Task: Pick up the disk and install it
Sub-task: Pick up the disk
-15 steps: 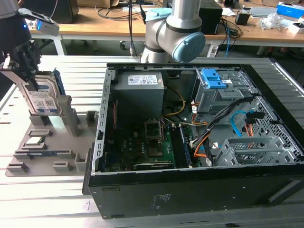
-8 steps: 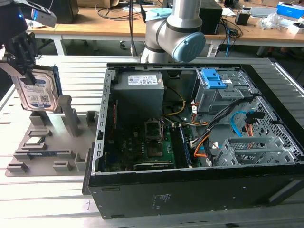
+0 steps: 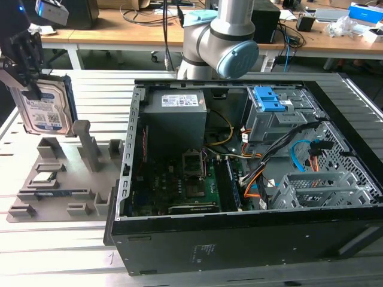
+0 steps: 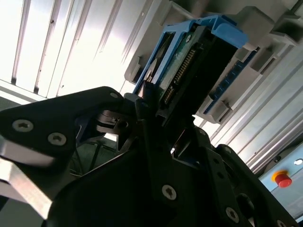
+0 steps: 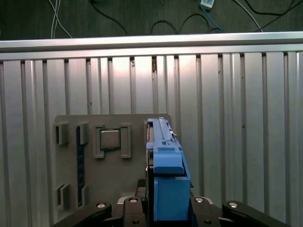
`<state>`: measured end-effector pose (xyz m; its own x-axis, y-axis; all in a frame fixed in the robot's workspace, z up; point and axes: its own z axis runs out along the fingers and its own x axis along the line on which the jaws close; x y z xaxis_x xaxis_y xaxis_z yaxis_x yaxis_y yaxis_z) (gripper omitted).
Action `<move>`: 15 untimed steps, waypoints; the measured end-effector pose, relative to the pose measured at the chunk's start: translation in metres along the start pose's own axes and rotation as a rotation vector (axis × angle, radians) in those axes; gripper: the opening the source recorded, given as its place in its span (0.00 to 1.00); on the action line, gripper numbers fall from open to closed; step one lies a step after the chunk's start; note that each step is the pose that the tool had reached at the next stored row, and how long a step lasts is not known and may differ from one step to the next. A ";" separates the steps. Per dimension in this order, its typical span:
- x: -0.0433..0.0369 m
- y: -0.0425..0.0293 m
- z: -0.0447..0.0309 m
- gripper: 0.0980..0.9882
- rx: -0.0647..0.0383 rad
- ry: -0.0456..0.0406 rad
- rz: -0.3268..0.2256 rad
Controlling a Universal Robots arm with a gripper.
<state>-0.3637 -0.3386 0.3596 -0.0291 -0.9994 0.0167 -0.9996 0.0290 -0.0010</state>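
Exterior view: disk (image 3: 46, 110) (in gripper (image 3: 29, 84)) stands lengthwise upright.

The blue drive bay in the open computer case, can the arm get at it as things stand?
Probably yes: the case is open on top and the blue drive bay sits uncovered, cables lying beside it. The end effector holds the disk off to the exterior view's left.

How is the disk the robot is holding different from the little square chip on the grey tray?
The disk is held upright over the grey tray by the half-open gripper; the chip lies flat in its tray slot. The disk is big and oblong; the chip is small and square. The disk has blue rails and a label; the chip is plain. Both are silvery.
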 end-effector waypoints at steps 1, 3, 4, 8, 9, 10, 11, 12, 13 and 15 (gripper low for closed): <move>0.0000 0.0000 -0.0024 0.30 0.000 0.0000 0.000; 0.0000 0.0000 -0.0058 0.30 0.000 0.0000 0.000; 0.0000 0.0000 -0.0085 0.30 0.000 -0.0001 0.000; -0.0001 -0.0001 -0.0203 0.30 0.000 -0.0001 0.000; -0.0002 -0.0001 -0.0234 0.30 0.000 0.0000 0.000; -0.0002 -0.0001 -0.0267 0.30 0.000 0.0000 0.000; -0.0002 -0.0001 -0.0304 0.30 0.000 0.0000 0.000; -0.0003 -0.0002 -0.0343 0.30 0.000 -0.0001 0.000; -0.0003 -0.0002 -0.0369 0.30 0.000 0.0000 0.000; -0.0003 -0.0002 -0.0399 0.30 0.000 0.0000 0.000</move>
<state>-0.3635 -0.3376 0.3995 -0.0291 -0.9994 0.0167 -0.9996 0.0291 -0.0011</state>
